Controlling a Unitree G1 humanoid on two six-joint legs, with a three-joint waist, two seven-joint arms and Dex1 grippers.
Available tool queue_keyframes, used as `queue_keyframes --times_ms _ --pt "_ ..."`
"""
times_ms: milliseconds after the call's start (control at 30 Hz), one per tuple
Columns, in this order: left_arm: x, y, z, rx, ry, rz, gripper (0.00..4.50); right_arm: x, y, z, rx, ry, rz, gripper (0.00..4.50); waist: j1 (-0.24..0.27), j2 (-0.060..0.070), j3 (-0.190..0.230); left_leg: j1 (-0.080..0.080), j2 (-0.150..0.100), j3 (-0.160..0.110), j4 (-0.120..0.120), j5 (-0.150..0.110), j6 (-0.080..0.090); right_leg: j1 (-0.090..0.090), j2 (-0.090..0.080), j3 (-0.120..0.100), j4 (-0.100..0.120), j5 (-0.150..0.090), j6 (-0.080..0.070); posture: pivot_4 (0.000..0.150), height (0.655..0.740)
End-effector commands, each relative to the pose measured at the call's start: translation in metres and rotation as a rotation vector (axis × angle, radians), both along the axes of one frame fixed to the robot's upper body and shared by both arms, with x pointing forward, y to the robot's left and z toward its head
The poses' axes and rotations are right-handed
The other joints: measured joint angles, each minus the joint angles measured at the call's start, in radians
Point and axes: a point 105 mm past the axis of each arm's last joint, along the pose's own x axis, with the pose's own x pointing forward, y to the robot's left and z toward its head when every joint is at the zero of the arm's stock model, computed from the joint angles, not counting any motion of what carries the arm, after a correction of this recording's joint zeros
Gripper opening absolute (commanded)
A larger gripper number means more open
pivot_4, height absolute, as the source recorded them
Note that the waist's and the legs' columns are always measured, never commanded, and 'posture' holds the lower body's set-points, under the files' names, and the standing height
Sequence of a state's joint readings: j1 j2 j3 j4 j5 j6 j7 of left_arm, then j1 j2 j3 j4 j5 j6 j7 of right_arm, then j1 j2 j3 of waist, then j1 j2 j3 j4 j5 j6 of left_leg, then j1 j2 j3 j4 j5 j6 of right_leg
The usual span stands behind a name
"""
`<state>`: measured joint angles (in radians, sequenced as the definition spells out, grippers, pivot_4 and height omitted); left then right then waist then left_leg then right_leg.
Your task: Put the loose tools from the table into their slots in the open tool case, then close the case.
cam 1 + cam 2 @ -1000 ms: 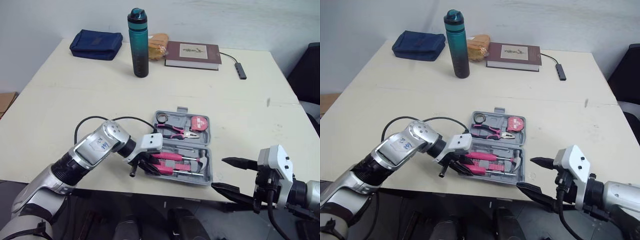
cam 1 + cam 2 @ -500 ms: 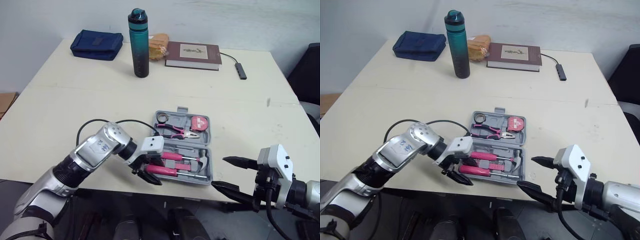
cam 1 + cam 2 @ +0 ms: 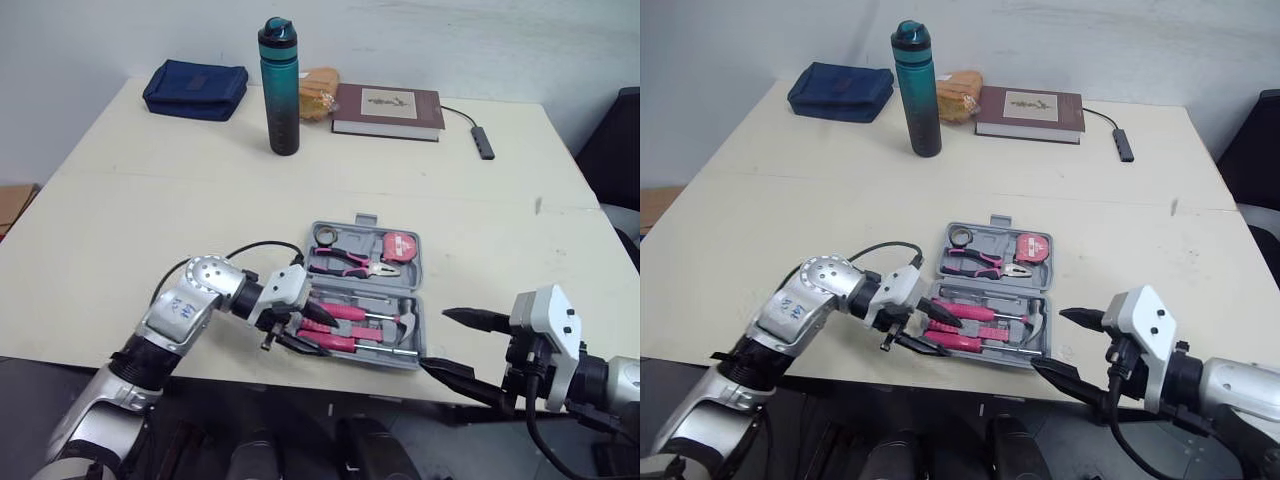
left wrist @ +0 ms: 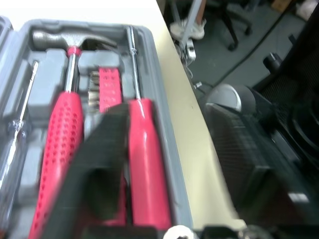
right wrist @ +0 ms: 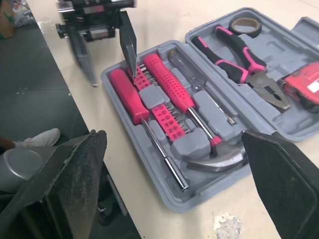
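- Left gripper (image 3: 933, 331) blocked the case's (image 3: 365, 226) 7 o'clock corner.
- Table (image 3: 150, 220) lay open at its 3 and 9 o'clock.
- Bottle (image 3: 279, 85) stood far off at 11 o'clock.

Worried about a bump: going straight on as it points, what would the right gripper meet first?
Probably the tool case, at the end wall by the hammer head. The right gripper's height is unclear, so it might pass above.

Head stereo pair looks down over the table (image 3: 120, 220); wrist cameras closely share the tool case (image 3: 357, 238).
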<state>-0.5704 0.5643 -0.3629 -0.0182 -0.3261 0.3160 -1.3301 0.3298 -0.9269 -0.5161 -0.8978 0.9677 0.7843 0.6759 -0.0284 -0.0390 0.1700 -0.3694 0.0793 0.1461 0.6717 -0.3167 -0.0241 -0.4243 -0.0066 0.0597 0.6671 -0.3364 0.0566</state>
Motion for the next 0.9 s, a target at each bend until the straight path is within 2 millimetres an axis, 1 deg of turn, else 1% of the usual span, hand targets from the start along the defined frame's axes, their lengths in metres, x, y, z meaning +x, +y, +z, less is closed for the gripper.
queue_keyframes --times_ms 33,67,267,500,567,633,700,767,800,900 --pt "0.004 -0.005 -0.002 0.000 -0.026 0.011 0.29 0.001 0.003 0.005 -0.003 -0.039 0.011 4.50 0.000 0.000 0.000 0.000 0.000 0.000 0.000 0.000 0.000 0.000 0.000 0.000 0.000 0.000 0.000 0.150 0.7377" --pt "0.004 -0.005 -0.004 0.009 -0.021 0.012 0.06 0.001 0.003 0.005 -0.003 -0.040 0.011 4.50 -0.002 0.000 0.000 0.000 0.000 0.000 0.000 0.000 0.000 0.000 0.000 0.000 0.000 0.000 0.000 0.150 0.7377" --pt "0.010 -0.006 -0.021 0.090 -0.016 0.046 0.06 0.000 0.004 0.005 -0.003 -0.042 0.010 4.50 -0.002 0.000 0.000 0.000 0.000 0.000 0.000 0.000 0.000 0.000 0.000 0.000 0.000 0.000 0.000 0.150 0.7377" --pt "0.007 0.003 -0.052 0.305 0.013 0.033 0.06 -0.001 0.004 0.005 -0.005 -0.046 0.008 4.50 -0.001 0.000 -0.003 0.002 0.000 0.000 0.000 0.000 0.000 0.002 0.000 0.000 0.000 0.000 0.000 0.150 0.7377" --pt "0.005 0.007 -0.064 0.381 -0.011 0.023 0.06 -0.001 0.005 0.004 -0.006 -0.046 0.006 4.50 -0.002 0.000 -0.004 0.008 0.000 0.000 -0.003 0.000 0.000 0.008 0.000 0.000 -0.003 0.000 0.000 0.150 0.7377" --pt "0.005 0.009 -0.071 0.422 -0.032 0.026 0.06 -0.002 0.005 0.003 -0.006 -0.045 0.005 4.50 -0.002 0.000 -0.011 0.019 0.000 0.000 -0.008 -0.001 0.001 0.020 0.000 0.000 -0.008 0.000 0.000 0.150 0.7377" --pt "0.009 0.007 -0.072 0.420 -0.030 0.056 0.06 -0.003 0.005 0.001 -0.012 -0.040 0.002 4.50 -0.003 0.000 -0.014 0.022 0.001 -0.001 -0.010 -0.004 0.005 0.029 0.000 0.000 -0.011 -0.001 -0.001 0.150 0.7377" --pt "0.010 0.006 -0.071 0.415 -0.028 0.063 0.06 -0.004 0.006 0.000 -0.015 -0.037 0.001 4.50 -0.003 0.000 -0.016 0.033 0.001 0.000 -0.014 -0.005 0.006 0.036 0.000 0.000 -0.014 -0.001 -0.001 0.150 0.7377" --pt "0.010 0.006 -0.071 0.415 -0.028 0.061 0.06 -0.004 0.006 -0.001 -0.016 -0.036 -0.002 4.50 -0.003 -0.001 -0.017 0.034 0.000 0.000 -0.016 -0.006 0.007 0.039 -0.001 0.000 -0.015 -0.001 -0.001 0.150 0.7377" --pt "0.009 0.003 -0.055 0.337 0.005 0.070 0.06 -0.003 0.004 -0.001 -0.017 -0.041 -0.018 4.50 -0.003 -0.002 -0.020 0.037 0.000 0.000 -0.019 -0.006 0.007 0.041 -0.001 0.000 -0.017 -0.001 -0.001 0.150 0.7377"
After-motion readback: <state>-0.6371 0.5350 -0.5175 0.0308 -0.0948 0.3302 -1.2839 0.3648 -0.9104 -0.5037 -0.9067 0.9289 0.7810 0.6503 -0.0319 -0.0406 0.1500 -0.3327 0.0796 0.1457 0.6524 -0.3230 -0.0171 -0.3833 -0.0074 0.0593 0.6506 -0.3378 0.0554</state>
